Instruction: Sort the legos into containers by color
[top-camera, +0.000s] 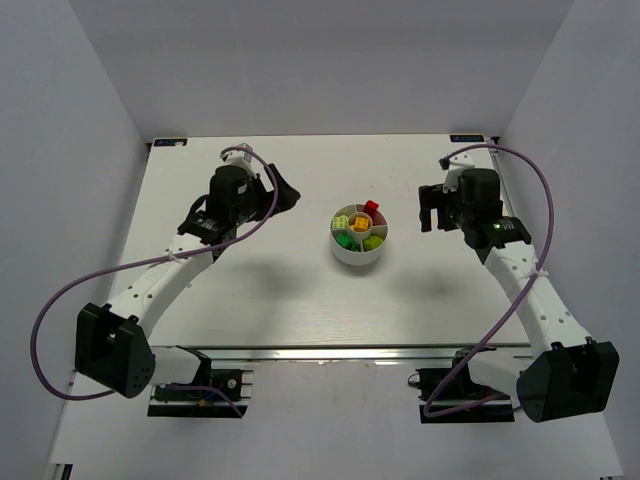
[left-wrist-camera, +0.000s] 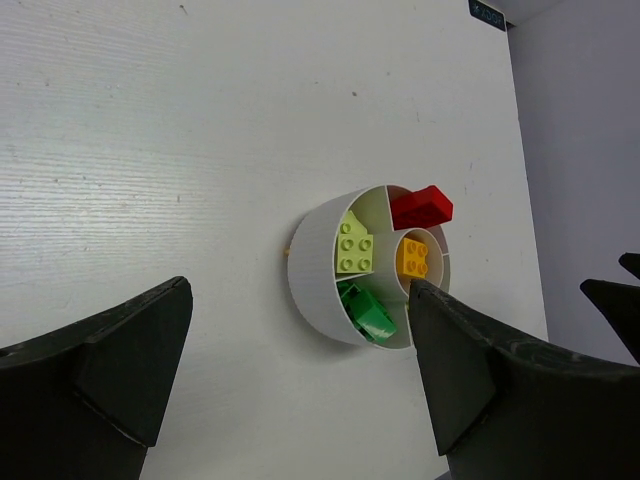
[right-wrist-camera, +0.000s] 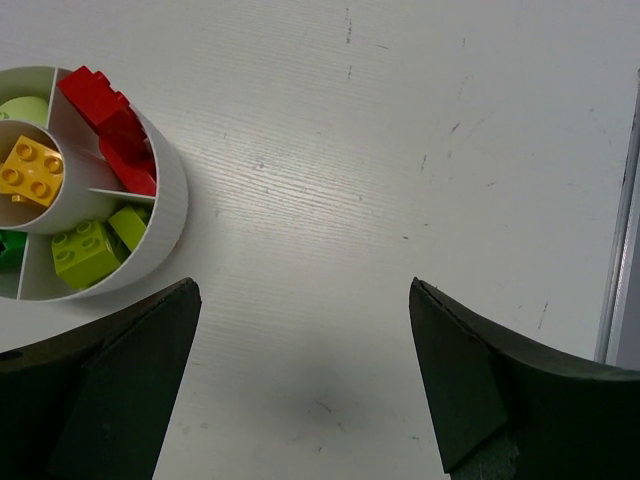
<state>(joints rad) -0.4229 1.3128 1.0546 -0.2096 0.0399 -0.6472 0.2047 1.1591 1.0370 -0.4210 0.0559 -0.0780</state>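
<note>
The white divided dish (top-camera: 348, 252) sits mid-table with the legos in it. In the left wrist view its wall (left-wrist-camera: 312, 270) faces me, and it holds a red brick (left-wrist-camera: 421, 207), a pale green brick (left-wrist-camera: 355, 246), a yellow-orange brick (left-wrist-camera: 413, 258) in the centre cup and dark green bricks (left-wrist-camera: 366, 311). The right wrist view shows red bricks (right-wrist-camera: 108, 128), the yellow brick (right-wrist-camera: 30, 170) and lime bricks (right-wrist-camera: 88, 250). My left gripper (top-camera: 285, 193) (left-wrist-camera: 300, 295) is open and empty, left of the dish. My right gripper (top-camera: 427, 208) (right-wrist-camera: 305, 290) is open and empty, right of the dish.
White walls enclose the white table (top-camera: 270, 300) on the left, back and right. The table's right edge (right-wrist-camera: 625, 220) runs close beside the right gripper. No loose bricks show on the table top.
</note>
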